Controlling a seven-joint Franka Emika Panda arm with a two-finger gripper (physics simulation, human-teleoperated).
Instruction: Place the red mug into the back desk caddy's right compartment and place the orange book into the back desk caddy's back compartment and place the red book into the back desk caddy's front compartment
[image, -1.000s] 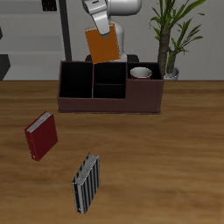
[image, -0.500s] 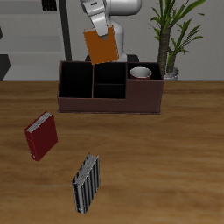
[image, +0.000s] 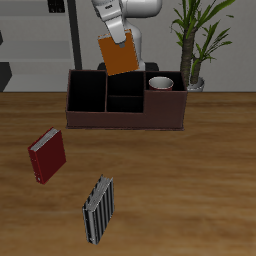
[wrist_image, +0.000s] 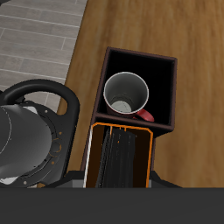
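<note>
Here, reading across the exterior view, the red book (image: 46, 156) lies on the wooden worktop (image: 190, 190), tilted, well in front of the back desk caddy (image: 125, 100) and apart from it. Next, a grey-and-black striped book (image: 98, 209) stands on edge still nearer the worktop's front edge. The caddy, a long dark maroon box, sits toward the rear of the worktop. Above it, clear of its walls, the orange book (image: 121, 54) hangs tilted in the air, held at its upper edge by the gripper (image: 117, 32); the jaws are pinching the book. The red mug (image: 160, 83) rests inside the right compartment (image: 164, 100), only its white rim showing over the wall. A potted plant (image: 193, 45) stands just behind that end of the caddy. In the wrist view the mug (wrist_image: 128, 96) sits upright within the dark-walled compartment (wrist_image: 166, 92), its handle toward the held book (wrist_image: 120, 157), whose orange edge frames dark faces close to the camera.
</note>
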